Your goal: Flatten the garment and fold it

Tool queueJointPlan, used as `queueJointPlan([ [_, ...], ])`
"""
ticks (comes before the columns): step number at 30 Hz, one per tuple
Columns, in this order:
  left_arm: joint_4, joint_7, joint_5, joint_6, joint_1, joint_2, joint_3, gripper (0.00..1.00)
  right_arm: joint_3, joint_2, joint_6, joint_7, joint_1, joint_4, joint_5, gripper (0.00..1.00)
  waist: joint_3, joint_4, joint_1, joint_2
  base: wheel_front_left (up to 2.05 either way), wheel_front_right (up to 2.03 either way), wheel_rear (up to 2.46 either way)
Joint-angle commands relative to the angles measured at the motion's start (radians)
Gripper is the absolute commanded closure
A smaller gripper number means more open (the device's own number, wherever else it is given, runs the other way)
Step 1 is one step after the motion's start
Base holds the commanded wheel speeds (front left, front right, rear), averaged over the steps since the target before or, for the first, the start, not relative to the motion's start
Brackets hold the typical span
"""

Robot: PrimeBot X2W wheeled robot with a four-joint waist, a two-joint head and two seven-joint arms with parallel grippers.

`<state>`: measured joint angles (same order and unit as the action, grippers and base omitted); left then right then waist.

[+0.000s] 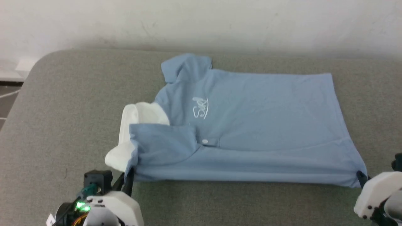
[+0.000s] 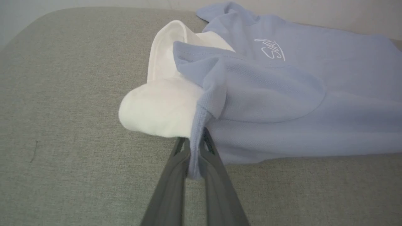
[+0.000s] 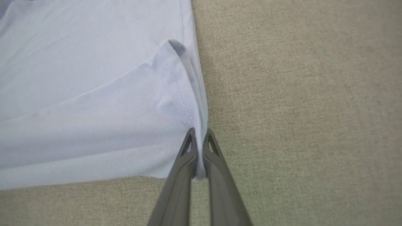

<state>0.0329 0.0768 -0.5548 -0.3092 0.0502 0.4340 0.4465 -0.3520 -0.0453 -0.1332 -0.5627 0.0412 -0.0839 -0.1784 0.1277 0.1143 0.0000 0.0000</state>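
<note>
**A:** What are you working on?

**B:** You've got a worktop (image 1: 62,110) covered in grey-green woven cloth. Its corner rounds off beyond and to the left of your left end effector (image 1: 128,177).

**A:** And what's lying on it?

**B:** The garment (image 1: 267,119), spread sideways. Its white collar (image 1: 132,116) sits just beyond your left end effector, and its hem runs away from your right end effector (image 1: 361,175). The near edge stretches from one end effector to the other, and each is pinched closed on a near corner.

**A:** Anything else on the cloth?

**B:** You'll see a thin dark fleck (image 2: 33,150) on bare cloth, well left of your left end effector.
</note>
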Motion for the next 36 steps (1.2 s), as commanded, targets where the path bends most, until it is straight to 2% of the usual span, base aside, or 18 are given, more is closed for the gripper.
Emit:
queueJointPlan([
  [1, -0.023, 0.019, -0.009, -0.004, -0.039, 0.025, -0.003, 1.00, -0.008, -0.005, 0.002, -0.033, -0.048, 0.058, -0.017, 1.00, -0.048, -0.010, 0.0000, 0.0000, 0.00, 0.00, 0.00],
  [11, -0.102, 0.142, -0.060, -0.025, -0.198, 0.074, 0.032, 1.00, -0.040, -0.005, 0.002, -0.202, -0.224, 0.210, -0.037, 1.00, -0.065, -0.012, 0.0000, 0.0000, 0.00, 0.00, 0.00],
  [17, -0.037, 0.130, -0.067, -0.007, -0.201, 0.057, 0.051, 1.00, -0.049, -0.005, 0.002, -0.226, -0.257, 0.169, -0.028, 1.00, -0.050, -0.006, 0.0000, 0.0000, 0.00, 0.00, 0.00],
  [21, 0.031, 0.111, -0.069, 0.017, -0.183, 0.036, 0.067, 1.00, -0.030, -0.005, 0.002, -0.203, -0.243, 0.122, -0.011, 1.00, -0.045, -0.001, 0.0000, 0.0000, 0.00, 0.00, 0.00],
  [22, 0.044, 0.101, -0.068, 0.020, -0.177, 0.030, 0.067, 0.87, -0.024, -0.005, 0.002, -0.193, -0.236, 0.112, -0.011, 1.00, -0.045, 0.001, 0.0000, 0.0000, 0.00, 0.00, 0.00],
  [23, 0.056, 0.092, -0.066, 0.022, -0.172, 0.026, 0.067, 0.30, -0.021, -0.005, 0.002, -0.181, -0.228, 0.102, -0.010, 1.00, -0.047, 0.002, 0.0000, 0.0000, 0.00, 0.00, 0.00],
  [24, 0.066, 0.082, -0.064, 0.023, -0.167, 0.022, 0.067, 0.00, -0.018, -0.005, 0.002, -0.168, -0.222, 0.093, -0.006, 1.00, -0.049, 0.005, 0.0000, 0.0000, 0.00, 0.00, 0.00],
  [25, 0.074, 0.070, -0.062, 0.023, -0.163, 0.018, 0.065, 0.00, -0.011, -0.005, 0.002, -0.152, -0.216, 0.088, 0.001, 0.70, -0.051, 0.007, 0.0000, 0.0000, 0.00, 0.00, 0.00],
  [26, 0.079, 0.058, -0.062, 0.027, -0.159, 0.016, 0.063, 0.00, -0.010, -0.005, 0.002, -0.134, -0.209, 0.083, 0.004, 0.00, -0.054, 0.009, 0.0000, 0.0000, 0.00, 0.00, 0.00],
  [31, 0.075, 0.002, -0.053, 0.030, -0.144, 0.014, 0.048, 0.00, -0.015, -0.005, 0.002, -0.054, -0.179, 0.072, 0.020, 0.00, -0.074, 0.019, 0.0000, 0.0000, 0.00, 0.00, 0.00],
  [36, 0.035, -0.129, -0.055, 0.030, -0.129, 0.003, -0.010, 0.00, 0.005, -0.008, 0.002, 0.055, -0.134, 0.134, 0.026, 0.00, -0.100, 0.017, 0.0000, 0.0000, 0.00, 0.00, 0.00],
])
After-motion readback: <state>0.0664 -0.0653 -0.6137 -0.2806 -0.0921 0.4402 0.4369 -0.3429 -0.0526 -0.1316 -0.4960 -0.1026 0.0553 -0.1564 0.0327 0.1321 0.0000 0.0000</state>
